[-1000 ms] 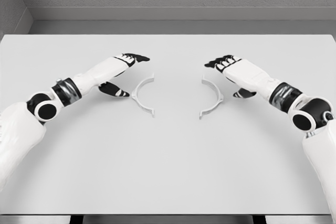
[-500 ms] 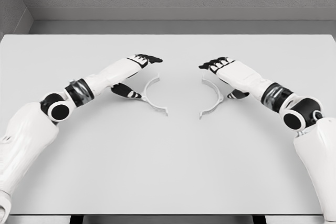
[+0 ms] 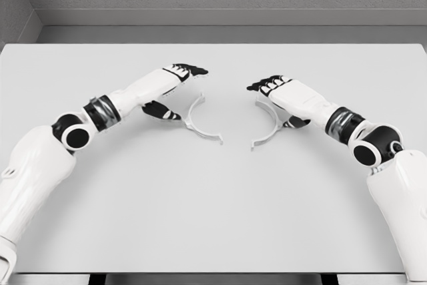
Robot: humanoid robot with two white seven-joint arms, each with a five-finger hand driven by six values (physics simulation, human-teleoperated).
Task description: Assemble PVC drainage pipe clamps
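Two white half-ring clamp pieces lie flat on the grey surface, open sides facing each other with a gap between, so they look staged to be pushed together into a ring. The left hand cups the outer curve of the left clamp half, fingers arched over it and thumb low just behind, spread rather than pinching. The right hand mirrors this around the right clamp half; actual contact can't be told.
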